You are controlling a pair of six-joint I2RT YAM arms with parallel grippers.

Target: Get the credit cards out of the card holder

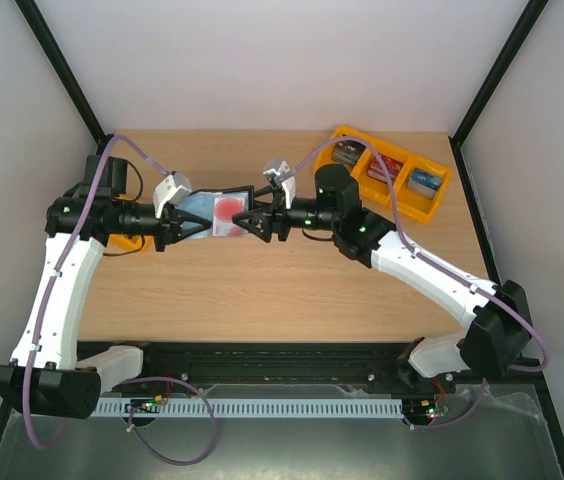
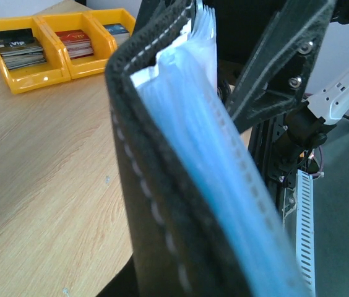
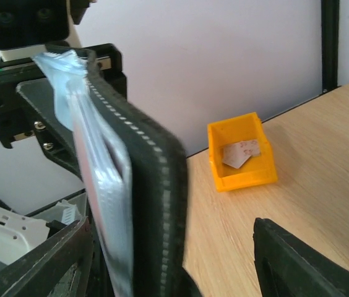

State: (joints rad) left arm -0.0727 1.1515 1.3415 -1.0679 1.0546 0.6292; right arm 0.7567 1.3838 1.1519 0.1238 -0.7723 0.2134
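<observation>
Card holder (image 1: 205, 212), folded open and held in the air above the table (image 1: 262, 290), between my two arms. My left fingers (image 1: 167, 228) are closed tight on its left end. My right fingers (image 3: 298, 260) stand wide apart, one on each side of its free edge, and grip nothing. One credit card (image 1: 230, 210), pale with a red blotch, shows in the clear pockets (image 2: 224, 185). Hazards, as I judge them: closing my right fingers on pocket film together with the card would drag the whole holder and could twist it out of my left grip; a pinch on the card's corner alone could let it slip and drop onto the table, short of the small yellow bin (image 3: 249, 179). Count: one card holder; one credit card visible inside it, any others hidden; what look like two pale cards (image 3: 241, 151) lying in the small bin; one three-compartment yellow tray (image 2: 38, 81) holding three card stacks (image 2: 75, 43).
</observation>
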